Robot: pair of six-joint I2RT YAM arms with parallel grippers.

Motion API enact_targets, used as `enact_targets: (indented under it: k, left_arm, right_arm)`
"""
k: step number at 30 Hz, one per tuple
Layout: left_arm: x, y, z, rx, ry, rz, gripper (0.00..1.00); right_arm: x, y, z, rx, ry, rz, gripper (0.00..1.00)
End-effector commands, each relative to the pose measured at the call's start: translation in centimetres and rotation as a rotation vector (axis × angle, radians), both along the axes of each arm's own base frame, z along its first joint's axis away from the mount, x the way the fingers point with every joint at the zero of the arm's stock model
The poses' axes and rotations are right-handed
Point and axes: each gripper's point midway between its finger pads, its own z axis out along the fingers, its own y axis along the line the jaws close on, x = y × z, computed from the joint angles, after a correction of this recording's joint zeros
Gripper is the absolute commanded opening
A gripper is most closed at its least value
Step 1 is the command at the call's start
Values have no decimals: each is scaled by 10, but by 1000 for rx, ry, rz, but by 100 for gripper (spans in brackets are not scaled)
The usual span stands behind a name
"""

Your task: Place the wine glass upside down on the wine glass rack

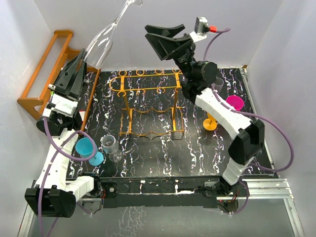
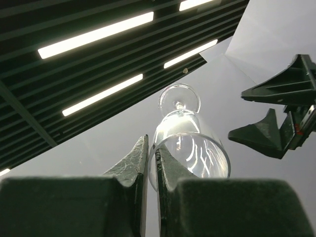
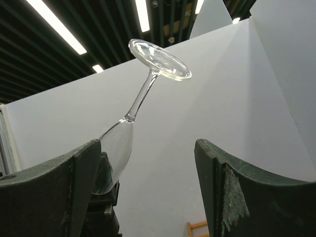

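Glass [image 1: 98,47] inverted, aloft, rim pinched by your left fingers [image 2: 131,168]; right fingers [image 3: 237,187] spread, empty; placing on rack [image 1: 150,89] at 4 o'clock not yet done.

The wine glass [image 1: 101,42] is clear, glossy glass

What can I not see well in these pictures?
- Top external: the upper edge cuts the wine glass foot.
- Left wrist: the left end effector hides the gripped rim.
- Top external: the right arm covers the rear right corner of the wine glass rack; neither wrist view shows it.
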Motion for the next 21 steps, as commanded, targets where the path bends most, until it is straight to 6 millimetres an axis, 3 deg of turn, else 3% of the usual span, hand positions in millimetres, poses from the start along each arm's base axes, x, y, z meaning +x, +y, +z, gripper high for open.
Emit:
enact_targets:
  k: [1, 3, 9, 21]
  left_arm:
    - [-25, -9, 2, 43, -111, -21, 0]
    - [-26, -13, -2, 55, -113, -40, 0]
    - [-22, -19, -5, 81, -114, -53, 0]
    - [-14, -33, -17, 119, -125, -47, 0]
  right_arm:
    - [-34, -12, 43, 169, -122, 78, 79]
    - [-25, 0, 36, 175, -106, 88, 79]
    - [-21, 5, 39, 220, -96, 122, 80]
    - [-25, 17, 40, 259, -111, 189, 60]
